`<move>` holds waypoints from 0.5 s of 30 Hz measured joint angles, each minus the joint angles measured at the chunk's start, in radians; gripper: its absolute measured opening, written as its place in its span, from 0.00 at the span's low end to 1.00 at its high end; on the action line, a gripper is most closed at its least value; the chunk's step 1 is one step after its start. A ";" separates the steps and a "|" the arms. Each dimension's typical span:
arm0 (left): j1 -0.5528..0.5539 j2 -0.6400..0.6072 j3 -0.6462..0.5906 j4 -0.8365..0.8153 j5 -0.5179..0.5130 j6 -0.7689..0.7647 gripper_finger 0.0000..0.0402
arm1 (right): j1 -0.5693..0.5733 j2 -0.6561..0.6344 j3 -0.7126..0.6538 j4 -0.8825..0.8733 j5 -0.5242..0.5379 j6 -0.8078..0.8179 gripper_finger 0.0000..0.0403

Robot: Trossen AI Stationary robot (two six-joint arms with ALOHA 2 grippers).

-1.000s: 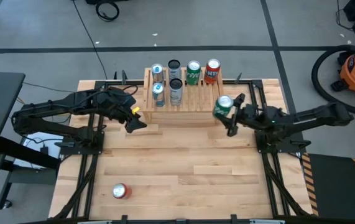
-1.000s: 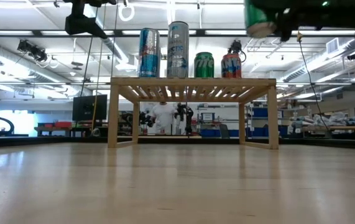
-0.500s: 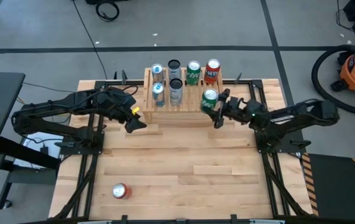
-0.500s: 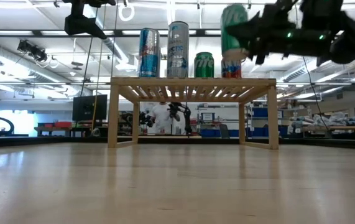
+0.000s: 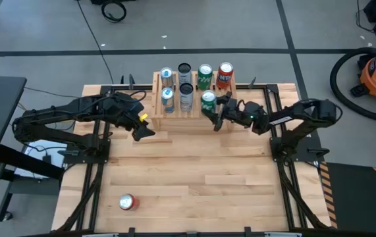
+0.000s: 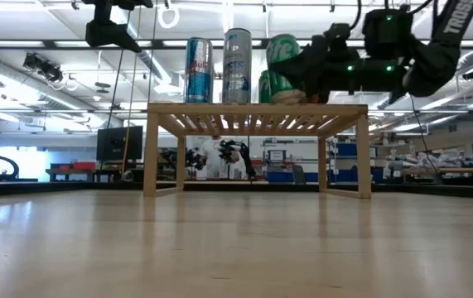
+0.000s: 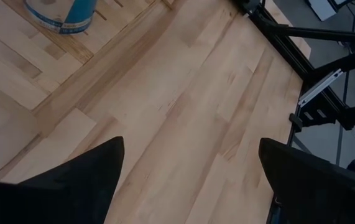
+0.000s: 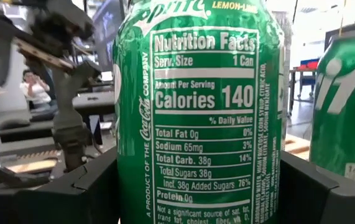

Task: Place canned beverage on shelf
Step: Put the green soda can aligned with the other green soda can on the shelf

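- We see the shelf (image 5: 191,99) at the table's (image 5: 194,191) far edge; most of the tabletop before it lies bare.
- The right gripper (image 5: 215,112) pinches an upright green can (image 5: 208,101) over the shelf's front row, in the slot ahead of another green can (image 5: 205,76).
- In the right wrist view the green can (image 8: 199,112) shows a white nutrition label between the dark fingers (image 8: 71,186); whether its base touches the slats we cannot tell.
- The left gripper (image 5: 141,125) hovers spread and holding nothing beside the shelf's left end.
- We count six cans standing on the shelf, one held, and one red can (image 5: 127,202) lying near the table's front edge.
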 joint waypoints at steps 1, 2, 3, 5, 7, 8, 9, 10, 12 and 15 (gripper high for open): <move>-0.001 0.000 0.000 -0.001 0.000 0.002 0.93 | -0.003 0.012 0.009 -0.004 0.001 0.000 0.78; -0.002 0.000 0.000 -0.003 0.000 0.002 0.93 | -0.005 0.024 0.019 -0.004 0.004 0.000 0.78; -0.002 0.000 0.000 -0.004 0.000 0.002 0.93 | -0.006 0.037 0.027 0.000 0.008 0.001 0.78; -0.002 0.000 0.000 -0.005 0.000 0.002 0.93 | -0.007 0.055 0.030 0.000 0.011 0.000 0.78; -0.002 0.000 0.000 -0.008 0.000 0.002 0.93 | -0.006 0.064 0.032 0.009 0.011 0.000 0.79; -0.002 0.000 0.000 -0.011 0.000 0.002 0.93 | -0.006 0.064 0.032 0.009 0.016 0.000 0.79; -0.002 0.000 0.000 -0.013 0.000 0.002 0.93 | -0.006 0.064 0.032 0.009 0.023 -0.006 0.80; -0.002 0.000 0.000 -0.015 0.000 0.002 0.93 | -0.006 0.064 0.032 0.008 0.025 -0.013 0.80; -0.002 0.000 0.000 -0.015 0.000 0.002 0.93 | -0.006 0.063 0.032 0.007 0.025 -0.021 0.81; -0.002 0.000 0.000 -0.015 0.000 0.002 0.93 | -0.007 0.063 0.032 0.006 0.025 -0.038 0.83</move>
